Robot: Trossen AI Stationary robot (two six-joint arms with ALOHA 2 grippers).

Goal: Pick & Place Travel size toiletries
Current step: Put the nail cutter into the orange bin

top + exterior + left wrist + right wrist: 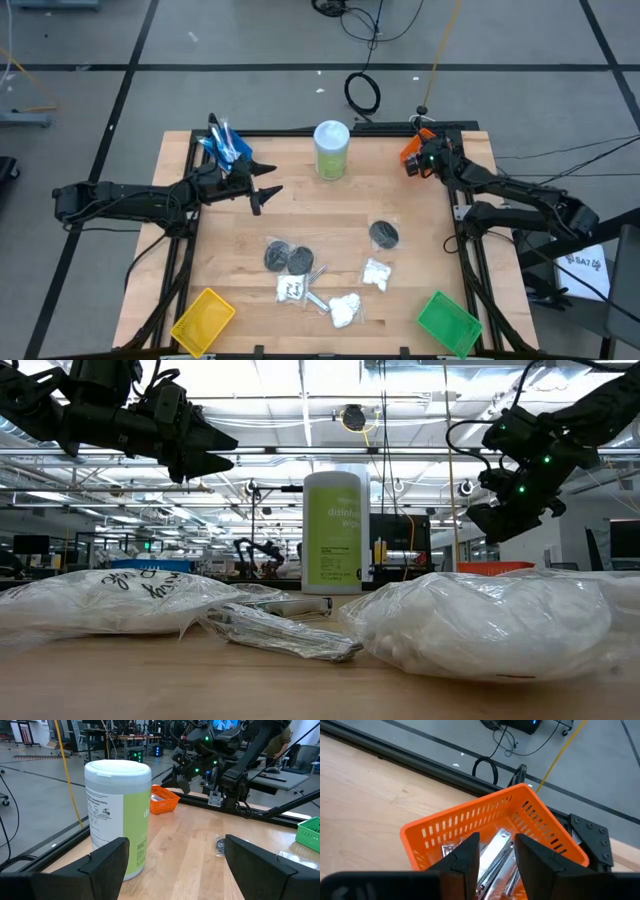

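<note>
My right gripper (421,160) hangs over the orange bin (412,150) at the table's far right corner. In the right wrist view its fingers (470,851) stand slightly apart, open, above silver tubes (492,857) lying inside the orange bin (445,827). My left gripper (266,192) is open and empty, raised beside the blue bin (226,146). On the near half of the table lie dark discs (276,257), another disc (384,235), white packets (377,273), and short silver tubes (318,274).
A tall pale-green canister (331,150) with a white lid stands at the back centre, just ahead of my left gripper (175,870). A yellow bin (203,320) and a green bin (448,322) sit at the front corners. The blue bin holds blue sticks.
</note>
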